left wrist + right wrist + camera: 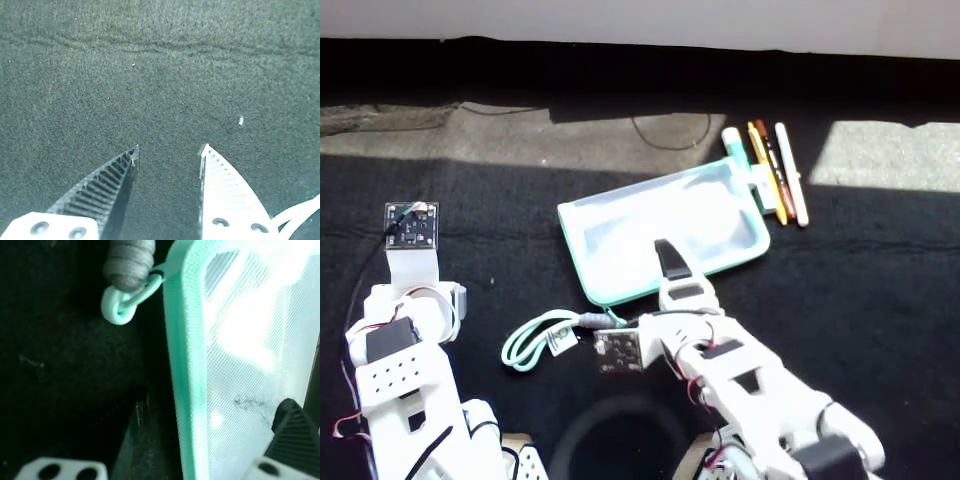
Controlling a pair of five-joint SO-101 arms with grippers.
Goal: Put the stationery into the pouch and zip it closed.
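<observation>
A mint-rimmed mesh pouch (620,230) lies flat mid-table on the black mat. Several pens and markers (775,170) lie side by side at its far right corner, touching that corner. My right gripper (665,272) sits at the pouch's near edge, open, its black finger (672,258) over the mesh. In the right wrist view the pouch's mint rim (187,390) runs between the spread fingers of my right gripper (212,410). The pull's mint loop (120,307) hangs from a grey cord knot (129,262). My left gripper (167,152) is open above bare mat.
A mint and white cord loop (535,340) trails from the pouch's near left corner toward the arms. The left arm (410,330) stands at the left edge, well away from the pouch. A thin cable (665,135) lies on the grey floor behind.
</observation>
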